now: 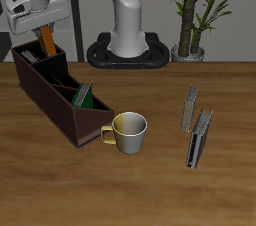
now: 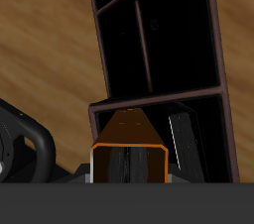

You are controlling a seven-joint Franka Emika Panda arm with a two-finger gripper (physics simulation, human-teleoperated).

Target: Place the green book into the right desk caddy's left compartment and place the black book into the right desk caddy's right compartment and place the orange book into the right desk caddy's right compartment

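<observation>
The gripper [image 1: 42, 32] clamps the orange book [image 1: 46, 42] upright over the caddy [image 1: 60, 95], above its right compartment [image 2: 159, 144], where the black book [image 2: 181, 141] already stands. Lower it straight, clear of the walls (the fit looks tight), then release. The green book [image 1: 85, 96] sits in the left compartment. The wooden worktop [image 1: 150, 190] also carries a mug [image 1: 129, 132] and two grey books [image 1: 195, 125]; a potted plant [image 1: 195, 15] stands behind.

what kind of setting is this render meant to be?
Probably a desk or study: a wooden table with a desk caddy for books, slim grey books standing upright, a mug, and a potted plant at the back.
</observation>
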